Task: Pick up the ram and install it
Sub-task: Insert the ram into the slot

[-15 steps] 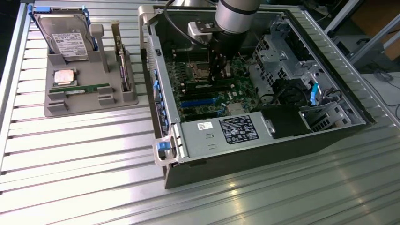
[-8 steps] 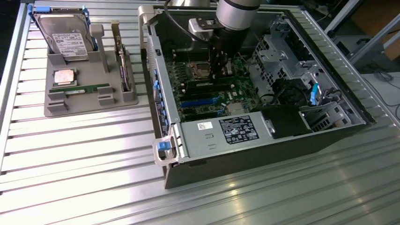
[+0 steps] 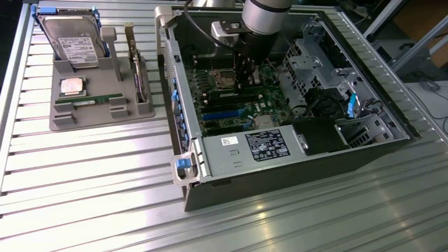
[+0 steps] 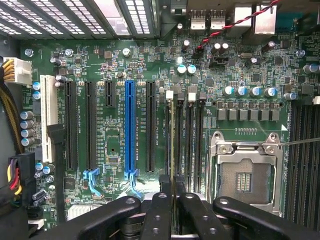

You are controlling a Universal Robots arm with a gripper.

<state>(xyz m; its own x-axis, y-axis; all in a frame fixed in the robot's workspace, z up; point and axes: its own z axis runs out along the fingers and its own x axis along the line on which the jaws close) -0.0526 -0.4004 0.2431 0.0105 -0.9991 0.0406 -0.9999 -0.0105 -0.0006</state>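
Gripper [image 4: 173, 217]: nearly closed, pinching the ram [image 4: 172, 142] edge-on | ram: long axis parallel to the memory slots [image 4: 189, 142], lined up over one | beside the CPU socket [image 4: 245, 175]

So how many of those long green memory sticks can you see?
2. One memory stick sits in the grey tray; the other stick is pinched edge-on in the end effector, above the board's slots. More could be hidden inside the case.

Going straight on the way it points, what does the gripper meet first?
The thin green ram stick in the gripper would probably reach a black memory slot on the green motherboard first; how near is unclear.
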